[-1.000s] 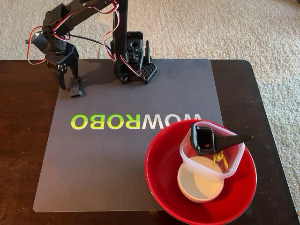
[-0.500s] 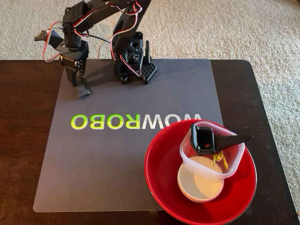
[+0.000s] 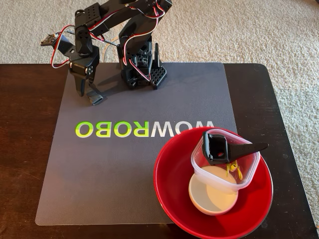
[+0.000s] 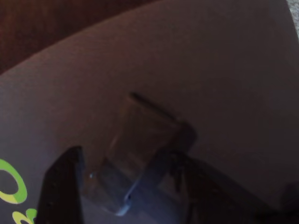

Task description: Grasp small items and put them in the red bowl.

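the gripper (image 3: pixel 85 93) hangs over the far left corner of the grey mat (image 3: pixel 99 189) in the fixed view, fingers pointing down, and it is open around a short black curved piece (image 3: pixel 95 99) that lies on the mat between the fingertips. in the wrist view the piece (image 4: pixel 140 140) shows blurred as a flat dark block lying between the 2 fingers (image 4: pixel 60 186), one on each side of it, with the mat (image 4: pixel 224 70) behind and the dark table (image 4: pixel 46 28) at the top left corner.

the red bowl (image 3: pixel 172 191) lies well away from the gripper, toward the near right of the fixed view, partly on the mat's near right corner and partly on the table (image 3: pixel 20 149). inside it are 4 things: a small white bowl (image 3: pixel 209 199) on the near side, a clear tub (image 3: pixel 249 172) tilted across the white bowl's far edge, a black wedge holder (image 3: pixel 218 148) resting in the tub with a thin arm reaching over the tub's right rim, and a yellow clip (image 3: pixel 235 171) just below the holder, inside the tub.

the arm's base (image 3: pixel 142 64) stands just to the right of the gripper, at the mat's far edge. the green and white lettering (image 3: pixel 144 129) on the mat runs between the gripper and the red bowl.
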Robot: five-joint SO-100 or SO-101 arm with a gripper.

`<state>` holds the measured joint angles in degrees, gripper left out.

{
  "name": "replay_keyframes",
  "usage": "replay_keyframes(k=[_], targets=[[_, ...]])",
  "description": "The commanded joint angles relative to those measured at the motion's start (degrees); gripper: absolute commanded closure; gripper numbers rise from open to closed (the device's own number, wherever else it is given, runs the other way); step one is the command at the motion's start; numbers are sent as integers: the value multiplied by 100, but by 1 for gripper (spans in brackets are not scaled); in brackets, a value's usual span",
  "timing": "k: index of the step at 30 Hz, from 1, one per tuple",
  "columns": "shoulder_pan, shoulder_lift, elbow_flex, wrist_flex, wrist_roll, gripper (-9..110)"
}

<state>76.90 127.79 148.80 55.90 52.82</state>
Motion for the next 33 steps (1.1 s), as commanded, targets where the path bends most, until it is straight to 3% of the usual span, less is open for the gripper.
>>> replay_keyframes(k=[1, 9, 16, 21, 26, 33], targets=[[44, -229, -62, -176, 44, 78], [114, -105, 193, 26, 70, 78], [-35, -466, 26, 105, -26, 101], [-853, -809, -527, 237, -712, 101], [-2742, -1090, -2479, 1090, -2206, 101], [-5106, -2593, -7479, 2584, -3015, 101]])
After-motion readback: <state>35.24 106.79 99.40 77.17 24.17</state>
